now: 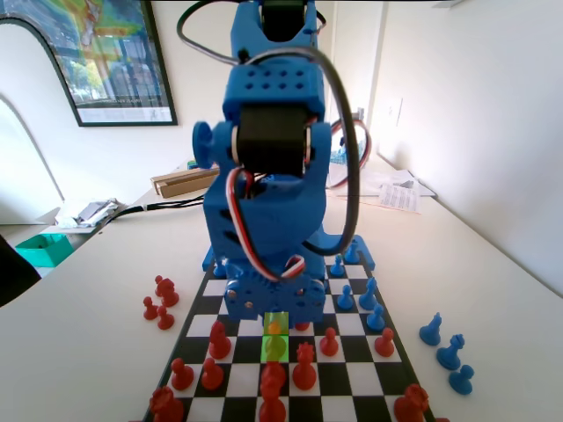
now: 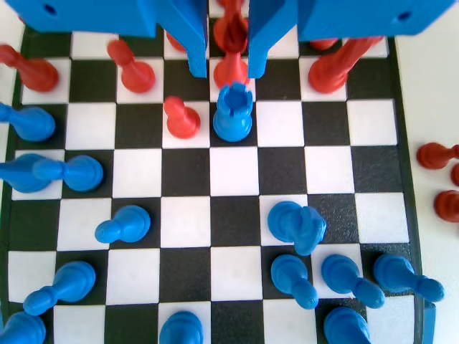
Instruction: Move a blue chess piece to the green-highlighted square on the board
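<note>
In the wrist view my gripper [image 2: 228, 72] is open, its two blue jaws hanging over the board [image 2: 233, 172]. A short blue chess piece [image 2: 233, 115] with a notched top stands upright on a black square just below the jaw tips, free of them. A red pawn [image 2: 231, 68] shows in the gap between the jaws, one square further out. In the fixed view the green-highlighted square [image 1: 276, 338] lies directly in front of the low blue arm [image 1: 273, 220] and has a tinted piece on it. The arm hides the blue piece there.
Another red pawn [image 2: 181, 118] stands one square to the left of the blue piece. Several blue pieces [image 2: 294, 226] fill the near rows in the wrist view. Red pieces [image 2: 437, 154] lie off the board at the right, and blue ones [image 1: 449, 352] off it in the fixed view.
</note>
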